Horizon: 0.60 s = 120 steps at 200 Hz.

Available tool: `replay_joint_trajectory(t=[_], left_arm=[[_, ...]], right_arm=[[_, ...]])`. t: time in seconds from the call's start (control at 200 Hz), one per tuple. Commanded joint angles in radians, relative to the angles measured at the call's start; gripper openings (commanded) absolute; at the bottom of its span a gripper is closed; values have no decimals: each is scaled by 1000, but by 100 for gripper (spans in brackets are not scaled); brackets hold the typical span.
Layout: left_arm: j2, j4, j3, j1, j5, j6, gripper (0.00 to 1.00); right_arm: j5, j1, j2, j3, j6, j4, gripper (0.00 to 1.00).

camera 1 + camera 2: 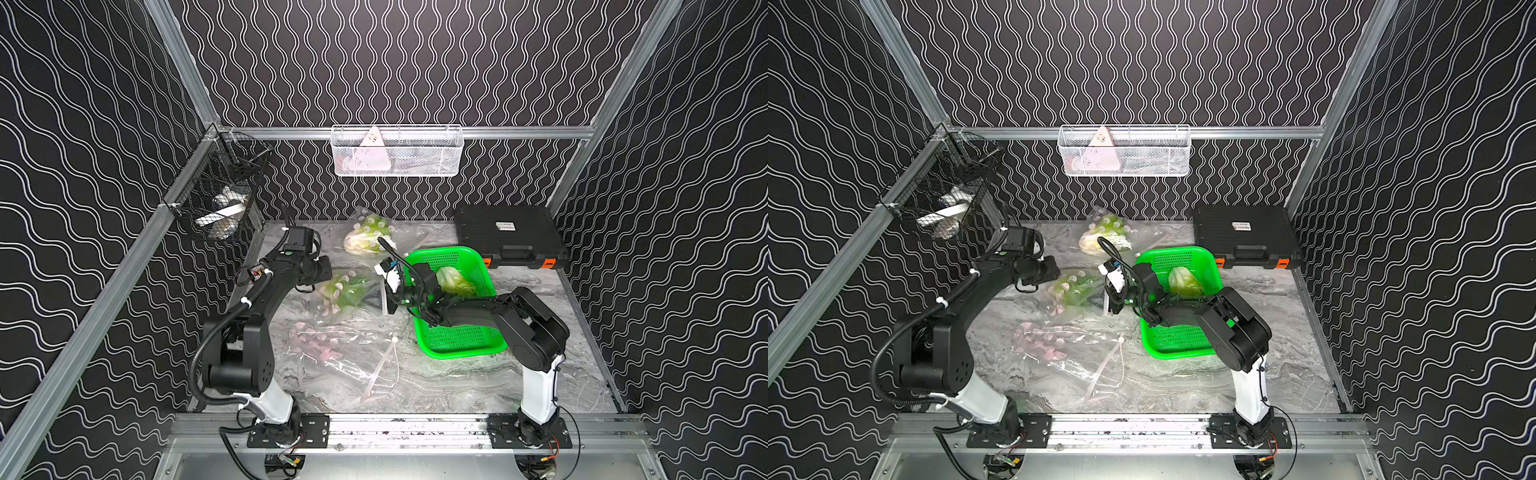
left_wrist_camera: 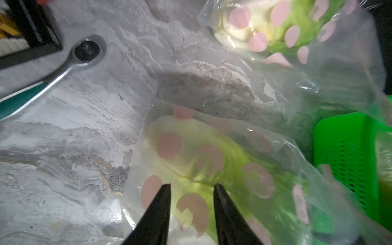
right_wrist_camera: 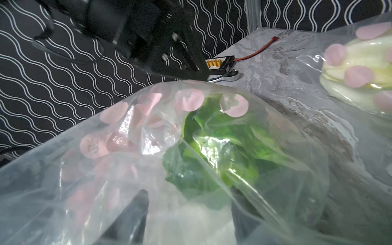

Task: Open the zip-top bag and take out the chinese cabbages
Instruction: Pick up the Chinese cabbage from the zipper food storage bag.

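1. Plainly one head is already out: the loose cabbage (image 1: 455, 281) lies in the green basket (image 1: 457, 353); the flat bag (image 1: 332, 345) at the front of the table (image 1: 457, 386) looks empty.
2. The middle bag (image 1: 345, 291) lies between the two arms, just beside the basket, probably so a freed head has only a short way to travel; the bagged cabbage (image 3: 212, 148) inside points its leafy end toward the right arm.
3. The left gripper (image 2: 192, 188) sits at the bag's end away from the basket; its fingers stand a little apart, with dotted film and pale cabbage showing in the gap; I cannot tell whether any film is caught between them; my guess is that it is there to pin the bag against a pull.
4. The right gripper (image 3: 188, 197) shows only dimly through the film, so it seems to sit in the bag's mouth; its jaws stand well apart, and I can make out nothing held between them; the leaves lie just ahead, likely its next hold.
5. The back bag (image 1: 365, 235) keeps its own cabbage near the rear wall, well apart from both arms; it appears to be waiting its turn.
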Motion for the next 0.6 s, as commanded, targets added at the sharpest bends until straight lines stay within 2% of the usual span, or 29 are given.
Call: replay_joint_trajectory(t=[0.0,0.17,0.295,0.44,0.49,0.595], left_arm=[[24,9,-11,2,47,-32,23],[62,26,-31,2,70,-46,12],[81,34,-46,2,86,-59,9],[98,51,-68,2,98,-74,6],[101,56,-72,2,104,-79,5],[103,61,-76,2,110,-84,5]], right_arm=[[-41,16,9,17,-69,-47,54],[-61,21,32,57,-31,-71,40],[-41,37,41,131,-39,-211,40],[-125,48,71,164,54,-264,65],[-99,57,68,158,76,-265,73],[3,73,61,160,107,-305,78]])
